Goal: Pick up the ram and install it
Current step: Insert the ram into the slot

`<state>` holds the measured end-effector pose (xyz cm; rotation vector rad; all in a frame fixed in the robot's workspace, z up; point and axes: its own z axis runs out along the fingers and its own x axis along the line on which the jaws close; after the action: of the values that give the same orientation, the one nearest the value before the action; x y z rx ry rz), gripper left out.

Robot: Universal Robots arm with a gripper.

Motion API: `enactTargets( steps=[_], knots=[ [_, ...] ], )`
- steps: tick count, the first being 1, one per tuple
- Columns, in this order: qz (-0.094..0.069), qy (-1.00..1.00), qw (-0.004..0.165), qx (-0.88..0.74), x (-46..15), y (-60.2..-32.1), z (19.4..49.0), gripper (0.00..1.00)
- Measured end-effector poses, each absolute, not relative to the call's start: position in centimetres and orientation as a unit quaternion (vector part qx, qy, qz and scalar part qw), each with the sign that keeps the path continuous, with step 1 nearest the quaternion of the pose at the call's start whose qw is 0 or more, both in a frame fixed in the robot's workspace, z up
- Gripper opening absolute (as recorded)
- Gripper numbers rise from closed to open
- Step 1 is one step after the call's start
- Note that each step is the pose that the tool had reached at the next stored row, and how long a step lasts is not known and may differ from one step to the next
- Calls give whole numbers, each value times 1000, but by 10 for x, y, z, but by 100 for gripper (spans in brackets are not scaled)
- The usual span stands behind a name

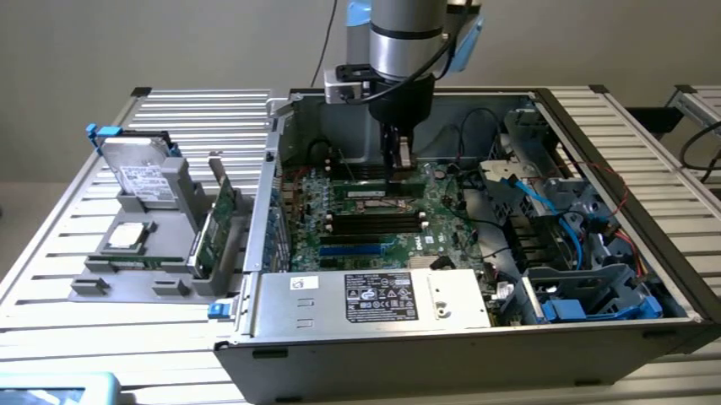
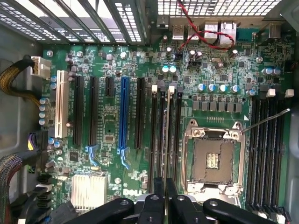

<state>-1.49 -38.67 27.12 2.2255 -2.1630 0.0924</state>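
Just beside ram (image 2: 166, 140): slots (image 2: 154, 130), socket (image 2: 213, 156).

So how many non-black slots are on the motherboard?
2: a white slot nearest the yellow cable bundle, and a blue slot between black slots. The gripper may hide others.

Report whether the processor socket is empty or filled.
Empty: the processor socket shows bare contacts inside its metal frame, no chip or cooler on it.
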Motion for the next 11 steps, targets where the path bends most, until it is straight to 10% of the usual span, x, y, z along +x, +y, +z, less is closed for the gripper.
enactTargets(
  steps=[11],
  knots=[
    [30,-697,18,717,-15,-393,262,13]
  ],
)
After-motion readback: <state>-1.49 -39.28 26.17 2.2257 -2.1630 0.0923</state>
